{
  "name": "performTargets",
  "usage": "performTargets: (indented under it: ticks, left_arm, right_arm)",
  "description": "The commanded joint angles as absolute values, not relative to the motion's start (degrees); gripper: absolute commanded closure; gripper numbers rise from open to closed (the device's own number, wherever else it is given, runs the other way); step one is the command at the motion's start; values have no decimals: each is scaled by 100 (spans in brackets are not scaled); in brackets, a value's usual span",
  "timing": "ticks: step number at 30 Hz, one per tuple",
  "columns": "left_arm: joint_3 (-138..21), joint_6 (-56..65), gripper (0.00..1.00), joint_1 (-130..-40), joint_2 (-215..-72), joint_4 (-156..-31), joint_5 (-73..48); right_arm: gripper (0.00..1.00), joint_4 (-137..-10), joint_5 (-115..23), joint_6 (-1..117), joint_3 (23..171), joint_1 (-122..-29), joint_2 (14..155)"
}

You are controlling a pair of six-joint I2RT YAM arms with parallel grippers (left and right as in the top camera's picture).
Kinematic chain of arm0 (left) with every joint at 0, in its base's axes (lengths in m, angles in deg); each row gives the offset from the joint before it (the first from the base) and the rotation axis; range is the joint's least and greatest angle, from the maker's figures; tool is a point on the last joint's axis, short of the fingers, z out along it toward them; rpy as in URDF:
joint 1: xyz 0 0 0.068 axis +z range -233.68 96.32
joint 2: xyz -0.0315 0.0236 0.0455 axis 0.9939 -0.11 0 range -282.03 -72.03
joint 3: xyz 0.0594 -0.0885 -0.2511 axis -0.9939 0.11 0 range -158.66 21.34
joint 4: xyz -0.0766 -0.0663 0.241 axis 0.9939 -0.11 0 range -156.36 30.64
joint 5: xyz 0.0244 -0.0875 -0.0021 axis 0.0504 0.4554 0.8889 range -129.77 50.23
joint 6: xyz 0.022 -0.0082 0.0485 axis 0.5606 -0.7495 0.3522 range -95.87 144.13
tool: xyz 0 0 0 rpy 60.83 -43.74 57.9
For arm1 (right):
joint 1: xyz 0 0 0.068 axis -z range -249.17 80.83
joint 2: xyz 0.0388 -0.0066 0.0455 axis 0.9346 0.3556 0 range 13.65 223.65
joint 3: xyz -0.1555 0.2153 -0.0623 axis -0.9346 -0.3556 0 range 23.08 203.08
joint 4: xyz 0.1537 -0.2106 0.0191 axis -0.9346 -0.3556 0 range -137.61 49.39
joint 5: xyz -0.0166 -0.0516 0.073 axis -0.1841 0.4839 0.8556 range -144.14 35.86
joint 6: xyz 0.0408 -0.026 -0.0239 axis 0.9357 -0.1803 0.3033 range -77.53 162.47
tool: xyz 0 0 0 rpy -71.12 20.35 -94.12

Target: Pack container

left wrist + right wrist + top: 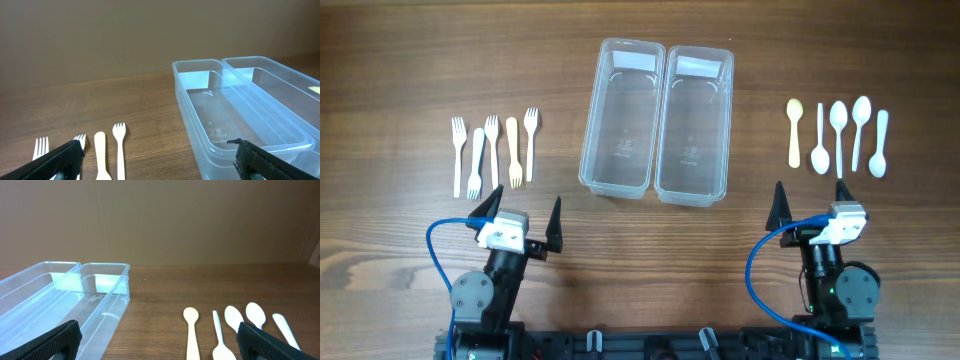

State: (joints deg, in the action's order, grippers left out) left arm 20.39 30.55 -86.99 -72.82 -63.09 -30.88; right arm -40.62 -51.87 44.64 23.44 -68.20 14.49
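Two clear plastic containers stand side by side at the table's middle, the left container (618,117) and the right container (694,122), both empty. Several white and cream forks (494,150) lie in a row at the left. Several spoons (838,135) lie in a row at the right. My left gripper (518,218) is open and empty, just in front of the forks. My right gripper (814,206) is open and empty, in front of the spoons. The left wrist view shows the forks (119,145) and the left container (235,120). The right wrist view shows the spoons (232,325) and the right container (102,300).
The wooden table (400,70) carries only these things. Blue cables loop at both arm bases near the front edge.
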Motion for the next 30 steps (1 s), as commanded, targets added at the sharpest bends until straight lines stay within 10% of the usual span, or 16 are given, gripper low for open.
performTargets:
  ticks: [1,15,30]
  left_arm:
    - [2098,3140,0,-8678,-7252,-6278,-3082]
    - [2098,3140,0,-8678,-7252,-6276,-3082]
    - [2098,3140,0,-8678,-7252,-6276,-3082]
  right_arm:
    - [0,-4029,-5262,4565,2340,-6798,1445]
    - [0,-3985,-5194,4480,4326,-6796,1808]
    - [0,-8899,-5174,4246,10234,-6796,8293]
